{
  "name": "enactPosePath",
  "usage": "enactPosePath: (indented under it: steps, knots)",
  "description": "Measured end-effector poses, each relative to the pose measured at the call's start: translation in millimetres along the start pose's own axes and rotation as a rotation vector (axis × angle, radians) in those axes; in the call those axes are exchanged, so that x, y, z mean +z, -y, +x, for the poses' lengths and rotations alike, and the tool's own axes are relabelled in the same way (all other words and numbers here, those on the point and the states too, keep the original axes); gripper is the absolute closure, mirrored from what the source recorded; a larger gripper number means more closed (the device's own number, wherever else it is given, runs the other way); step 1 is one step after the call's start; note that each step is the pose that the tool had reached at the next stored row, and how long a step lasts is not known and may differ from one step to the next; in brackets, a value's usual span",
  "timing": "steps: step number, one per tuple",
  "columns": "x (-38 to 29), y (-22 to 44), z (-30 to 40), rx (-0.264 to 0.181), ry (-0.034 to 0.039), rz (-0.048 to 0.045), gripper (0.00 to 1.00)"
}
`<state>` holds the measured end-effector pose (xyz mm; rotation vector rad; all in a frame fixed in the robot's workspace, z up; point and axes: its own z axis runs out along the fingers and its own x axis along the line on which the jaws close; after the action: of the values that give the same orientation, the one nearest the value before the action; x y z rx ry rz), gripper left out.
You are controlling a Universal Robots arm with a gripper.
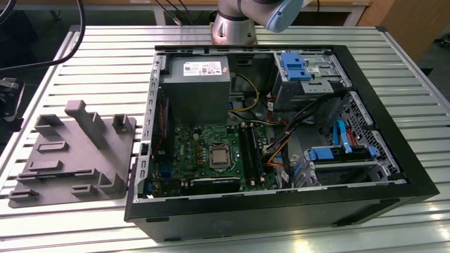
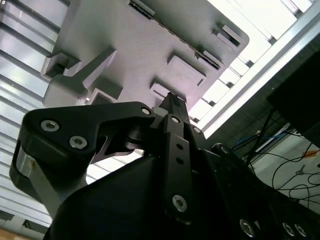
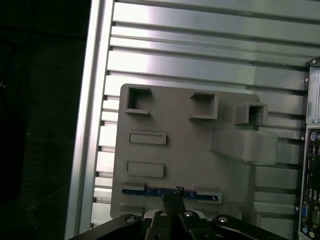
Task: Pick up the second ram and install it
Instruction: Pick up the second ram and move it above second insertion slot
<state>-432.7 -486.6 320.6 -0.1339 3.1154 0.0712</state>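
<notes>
One second ram in tray, middle hidden behind closed fingers

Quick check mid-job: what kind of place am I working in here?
Probably a robotics lab workbench rather than an office: a slotted aluminium table carries an open PC case with its motherboard exposed, and a grey moulded tray lies beside it.

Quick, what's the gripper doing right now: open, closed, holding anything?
Gripper: jaws closed, holding nothing. It hangs over the second ram, which lies in the grey tray.
</notes>
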Motion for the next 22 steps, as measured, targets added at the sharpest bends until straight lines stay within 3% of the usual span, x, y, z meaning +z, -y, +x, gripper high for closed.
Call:
enactPosePath:
  steps: [8,22]
  knots:
    - [0.0,0.0,0.0,-0.076,-0.0034,-0.0018,0.89]
    - [0.0,0.0,0.0,-0.255,-0.0115,-0.0062,0.89]
